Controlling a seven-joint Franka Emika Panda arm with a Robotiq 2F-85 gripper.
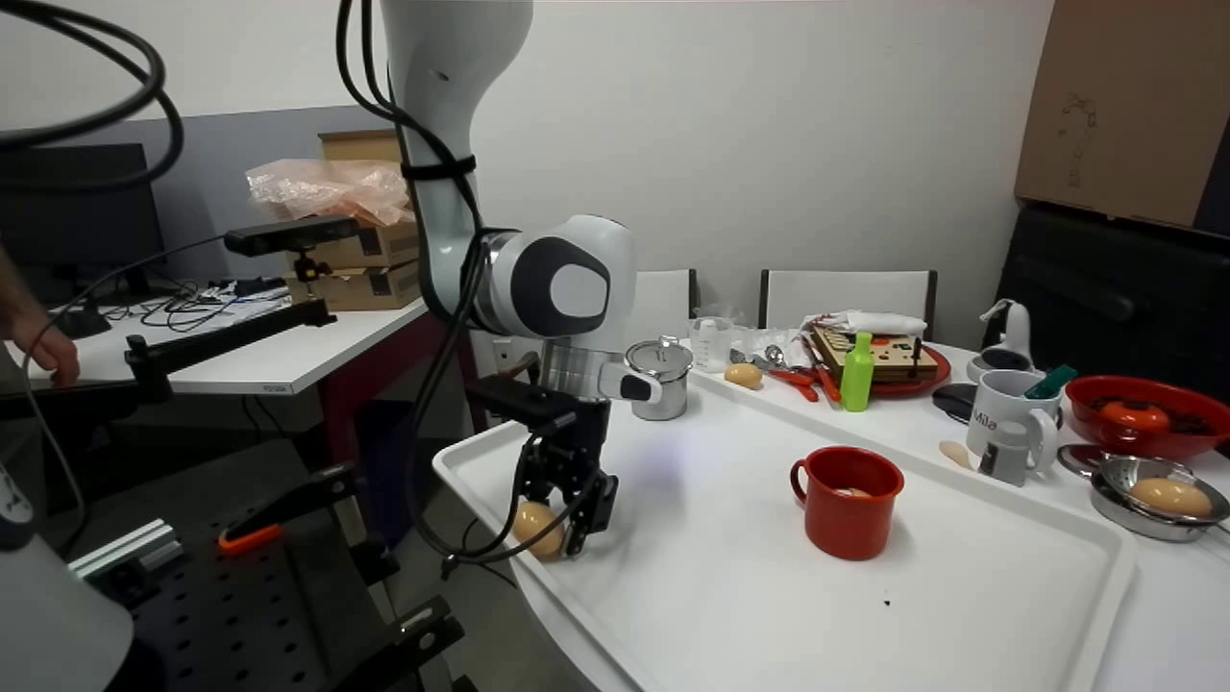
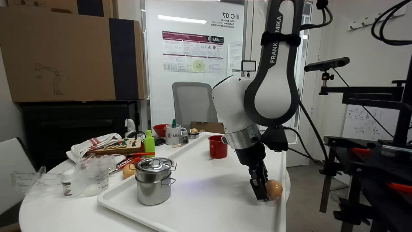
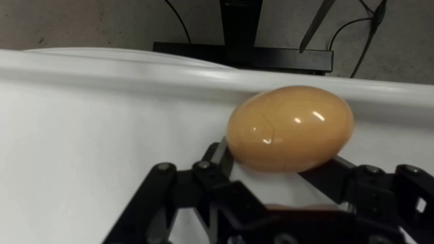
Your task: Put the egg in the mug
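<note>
The egg [image 3: 290, 130], tan-brown and glossy, lies on its side on the white tray against its raised edge. It also shows in both exterior views [image 1: 538, 529] [image 2: 274, 189]. My gripper [image 3: 268, 166] is low at the egg, fingers apart, one at each end of its near side. Both seem to meet the egg, which hides part of the tips; whether they squeeze it I cannot tell. The gripper also shows in both exterior views [image 1: 577, 514] [image 2: 260, 191]. The red mug [image 1: 850, 519] stands upright on the tray, also in an exterior view [image 2: 218, 149]; something tan shows inside it.
The tray's rim [image 3: 135, 71] runs just beyond the egg, with floor past it. A lidded silver pot [image 2: 154, 183] stands at a tray corner. Outside the tray are another egg [image 1: 743, 375], a green bottle [image 1: 857, 375], a white mug [image 1: 1009, 413] and a red bowl [image 1: 1153, 418].
</note>
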